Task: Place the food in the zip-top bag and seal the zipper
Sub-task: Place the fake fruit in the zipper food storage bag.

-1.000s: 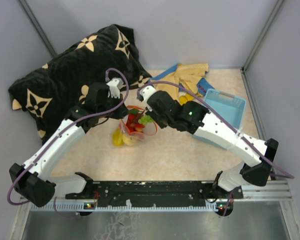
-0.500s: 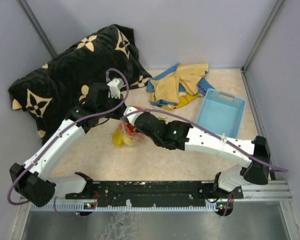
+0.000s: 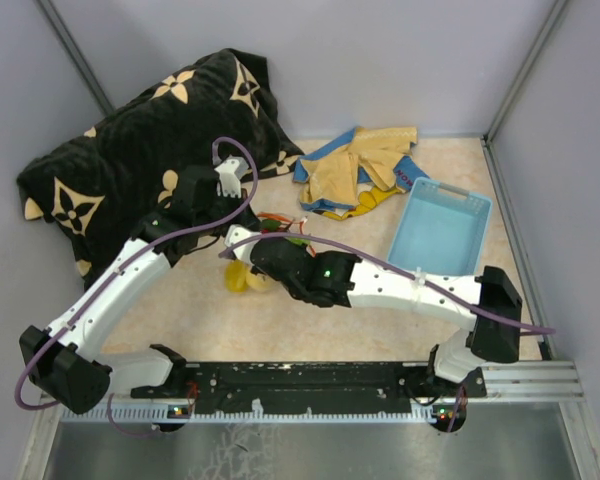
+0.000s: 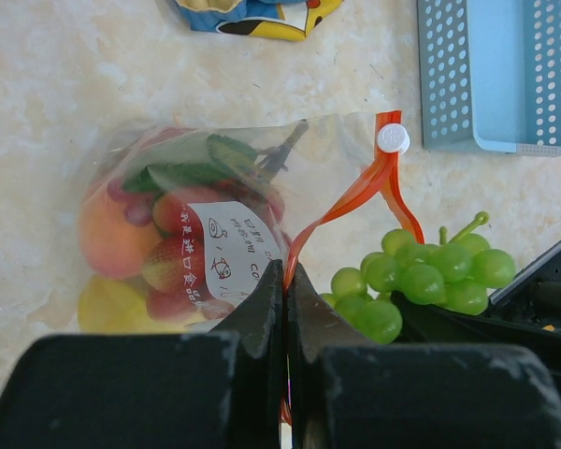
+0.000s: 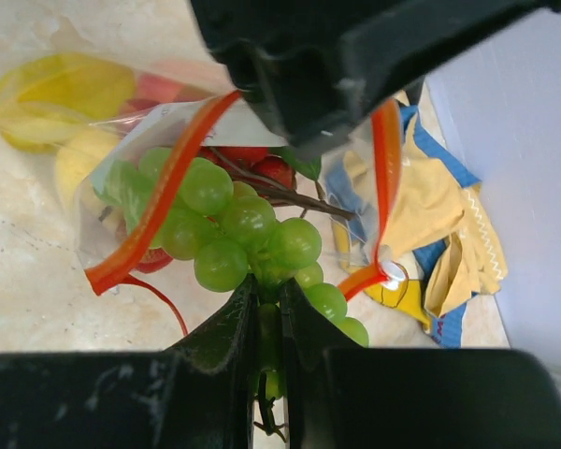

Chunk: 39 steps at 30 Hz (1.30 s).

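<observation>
The clear zip-top bag (image 4: 187, 224) lies on the table and holds red berries, an orange fruit and yellow fruit (image 5: 56, 89). Its red-orange zipper (image 4: 355, 192) ends in a white tip (image 4: 392, 138). My left gripper (image 4: 286, 271) is shut on the zipper strip and holds the mouth up; it also shows in the top view (image 3: 242, 215). My right gripper (image 5: 268, 285) is shut on the stem of the green grapes (image 5: 234, 229). It holds them at the bag's open mouth, between the two runs of the zipper (image 5: 159, 201). The grapes also show in the left wrist view (image 4: 421, 276).
A light-blue basket (image 3: 440, 225) stands at the right. A yellow-and-blue cloth (image 3: 360, 170) lies behind the bag. A black pillow with tan flowers (image 3: 150, 130) fills the back left. Grey walls close in the table on three sides.
My right arm has swung left and toward the near side, carrying the green grapes to the bag's mouth. The left arm has held still on the zipper.
</observation>
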Tool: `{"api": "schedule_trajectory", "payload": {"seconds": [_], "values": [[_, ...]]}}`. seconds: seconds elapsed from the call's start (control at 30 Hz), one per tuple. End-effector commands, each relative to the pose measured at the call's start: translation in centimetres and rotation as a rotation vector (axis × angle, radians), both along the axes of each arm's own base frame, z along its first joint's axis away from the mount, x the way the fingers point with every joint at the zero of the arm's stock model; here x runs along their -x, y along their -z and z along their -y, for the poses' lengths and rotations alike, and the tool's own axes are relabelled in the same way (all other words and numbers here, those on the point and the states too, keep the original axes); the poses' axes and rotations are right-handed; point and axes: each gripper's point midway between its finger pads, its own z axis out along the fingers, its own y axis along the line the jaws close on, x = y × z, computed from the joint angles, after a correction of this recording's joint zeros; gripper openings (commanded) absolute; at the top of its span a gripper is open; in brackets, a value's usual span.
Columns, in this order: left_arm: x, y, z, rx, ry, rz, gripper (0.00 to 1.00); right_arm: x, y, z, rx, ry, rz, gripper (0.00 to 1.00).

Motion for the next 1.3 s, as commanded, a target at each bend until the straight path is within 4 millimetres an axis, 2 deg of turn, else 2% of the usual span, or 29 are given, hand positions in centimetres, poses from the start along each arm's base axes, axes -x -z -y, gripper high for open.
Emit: {"api": "schedule_trajectory", "payload": {"seconds": [0.0, 0.23, 0.33, 0.5, 0.63, 0.7, 0.93, 1.1, 1.27], "values": [[-0.3, -1.4, 0.7, 0.050, 0.019, 0.042, 0.00, 0.2, -0.5, -2.1, -0.041, -0.065, 0.023, 0.00], [0.1, -1.7, 1.1, 0.076, 0.041, 0.035, 0.00, 1.0, 0.4, -4.3, -0.095, -0.182, 0.020, 0.03], [0.2, -1.9, 1.2, 0.082, 0.047, 0.039, 0.00, 0.9, 1.2, -4.7, -0.097, -0.198, 0.022, 0.07], [0.4, -2.0, 1.1, 0.087, 0.048, 0.044, 0.00, -0.1, 2.6, -4.4, -0.111, -0.186, -0.020, 0.26], [0.6, -1.9, 1.2, 0.092, 0.053, 0.037, 0.00, -0.6, 2.5, -4.4, -0.131, -0.166, -0.031, 0.41], [0.6, -1.8, 1.1, 0.088, 0.049, 0.035, 0.00, -0.6, 1.9, -4.2, -0.142, -0.157, -0.028, 0.45], [0.5, -1.2, 0.6, 0.068, 0.025, 0.030, 0.00, 0.5, -0.8, -2.4, -0.219, -0.148, -0.045, 0.50], [0.4, -0.8, 0.5, 0.062, 0.018, 0.022, 0.00, 1.4, -2.4, 0.1, -0.285, -0.106, -0.065, 0.53], [0.3, -0.7, 0.5, 0.060, 0.015, 0.016, 0.00, 1.9, -2.3, 3.0, -0.373, -0.002, -0.116, 0.56]]}}
